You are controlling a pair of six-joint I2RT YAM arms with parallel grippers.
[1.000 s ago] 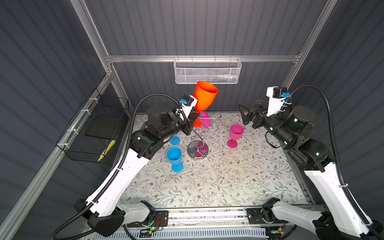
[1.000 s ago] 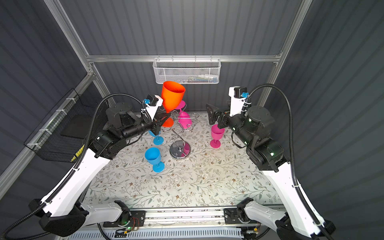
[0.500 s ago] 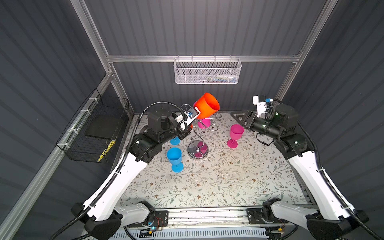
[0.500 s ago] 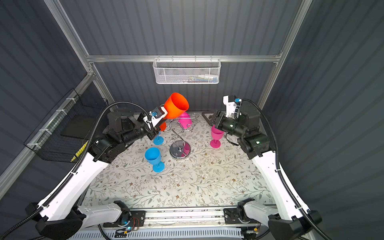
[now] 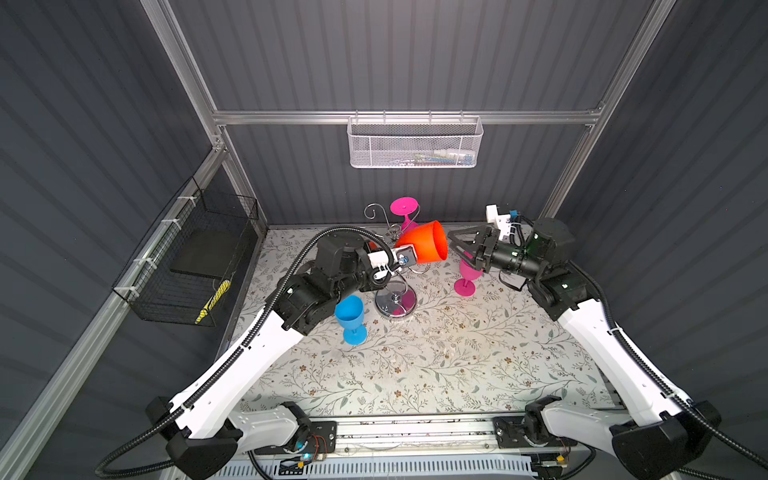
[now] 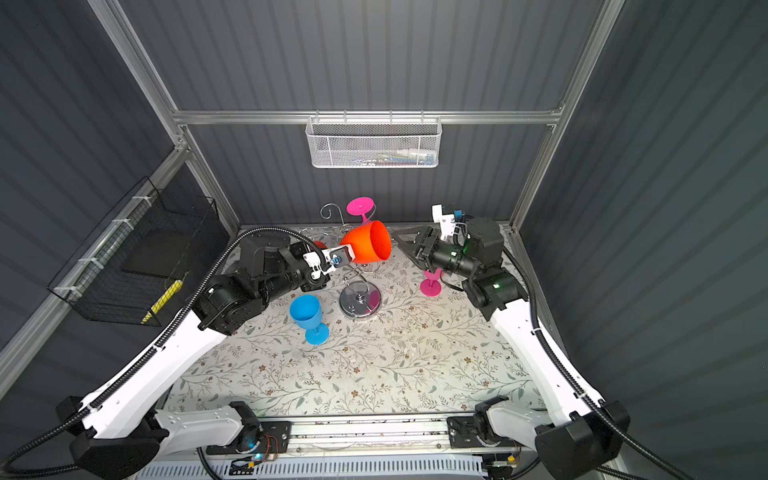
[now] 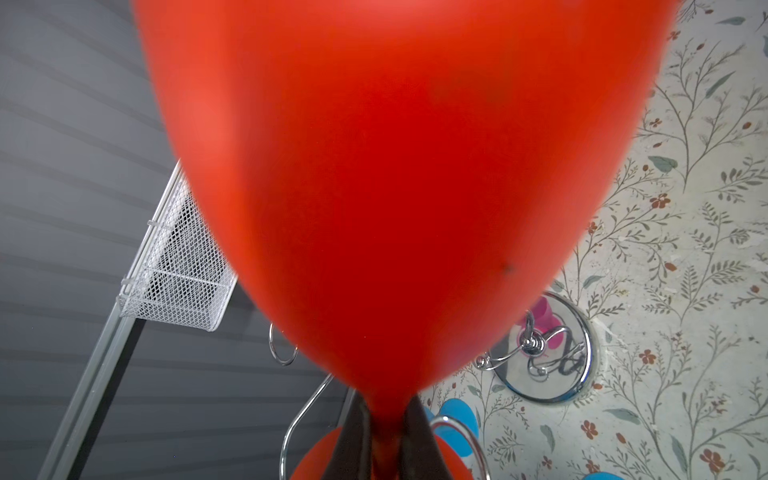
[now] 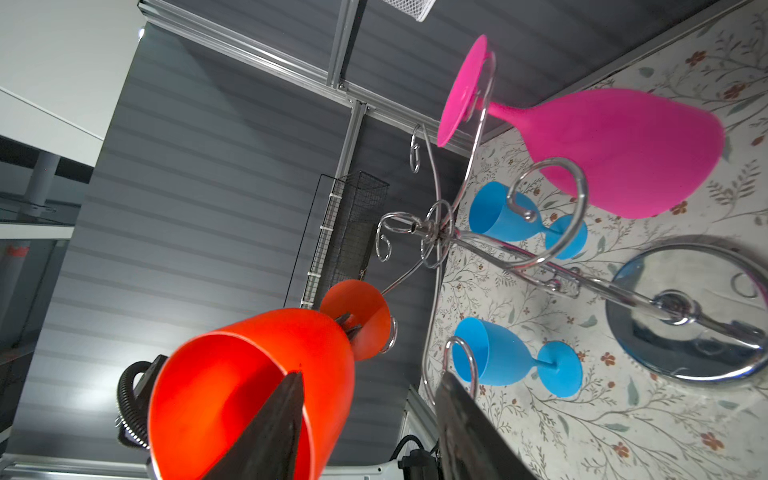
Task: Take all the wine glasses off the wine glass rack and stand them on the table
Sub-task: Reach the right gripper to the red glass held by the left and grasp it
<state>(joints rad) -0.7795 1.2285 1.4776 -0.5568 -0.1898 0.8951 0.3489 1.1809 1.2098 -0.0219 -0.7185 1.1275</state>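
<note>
Orange wine glass (image 5: 422,248): you see it tipped nearly horizontal now, mouth toward the right arm; 1 second ago it stood upright and higher, so it has swung down and over.
Left gripper (image 7: 384,440): clamped on the glass's stem just under the bowl, as the left wrist view shows, with the foot behind the fingers.
Right gripper (image 5: 465,245): it has come in from well apart and is now just beside the glass's rim. In the right wrist view 1 finger (image 8: 266,432) overlaps the open mouth and the other sits outside the wall. The jaws are apart and have narrowed over the last second; you cannot tell whether they touch the rim.
Wine glass rack (image 5: 395,297): stands on its mirror base on the floral mat, unmoved. The orange glass is off its arms and in the air above it.
Pink wine glass (image 8: 602,145): still hangs upside down from a rack arm.
Other glasses: 1 pink (image 5: 467,276) and 2 blue (image 8: 513,355) stand on the mat, unchanged.
Meaning for you: this reads as a handover being set up, left arm presenting and right arm closing on the rim. The hanging pink glass is likely next.
</note>
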